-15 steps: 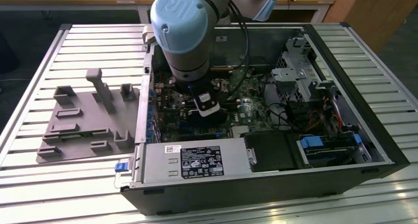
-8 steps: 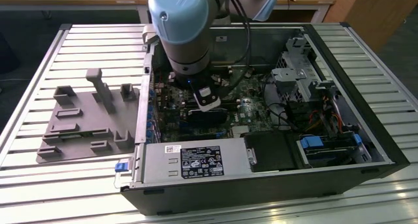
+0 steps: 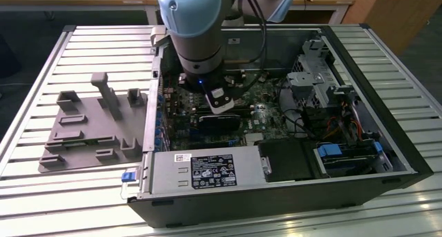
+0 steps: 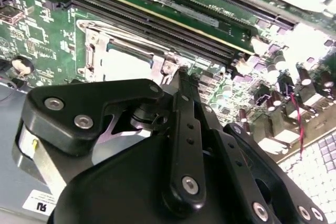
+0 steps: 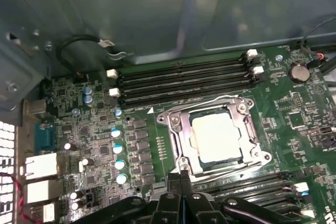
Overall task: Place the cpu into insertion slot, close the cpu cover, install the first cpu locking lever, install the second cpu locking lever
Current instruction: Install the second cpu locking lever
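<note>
Gripper [image 5: 181, 179] fingers pressed together, holding nothing, just beside the socket edge; cpu [image 5: 217, 137] sits in the slot on the motherboard [image 5: 94, 124]; cpu cover [image 5: 176, 129] lies flat around it.

The pincer [image 4: 178, 74] hides perhaps half the cpu cover [image 4: 94, 45]
</note>
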Robot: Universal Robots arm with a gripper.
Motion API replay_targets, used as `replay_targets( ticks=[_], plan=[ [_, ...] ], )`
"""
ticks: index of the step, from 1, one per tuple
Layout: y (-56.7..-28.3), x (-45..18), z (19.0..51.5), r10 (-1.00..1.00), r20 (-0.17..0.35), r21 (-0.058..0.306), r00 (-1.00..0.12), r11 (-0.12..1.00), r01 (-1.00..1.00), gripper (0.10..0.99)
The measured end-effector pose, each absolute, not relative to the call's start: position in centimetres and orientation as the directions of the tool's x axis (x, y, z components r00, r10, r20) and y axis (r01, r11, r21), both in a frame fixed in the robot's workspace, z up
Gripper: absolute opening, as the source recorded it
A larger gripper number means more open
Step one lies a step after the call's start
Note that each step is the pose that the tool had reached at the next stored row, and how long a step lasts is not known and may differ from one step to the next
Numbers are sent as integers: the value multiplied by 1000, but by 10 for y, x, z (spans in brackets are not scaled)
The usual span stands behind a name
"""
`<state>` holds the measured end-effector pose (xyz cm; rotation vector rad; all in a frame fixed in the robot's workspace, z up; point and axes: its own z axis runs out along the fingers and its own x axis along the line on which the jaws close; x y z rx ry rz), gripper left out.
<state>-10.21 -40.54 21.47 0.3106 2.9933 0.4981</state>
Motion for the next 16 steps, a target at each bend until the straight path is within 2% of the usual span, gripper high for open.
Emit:
replay_targets(
  ticks=[16],
  plan=[
    [-398,-61,215,214,-29,318,-976,928,194,102]
  ],
)
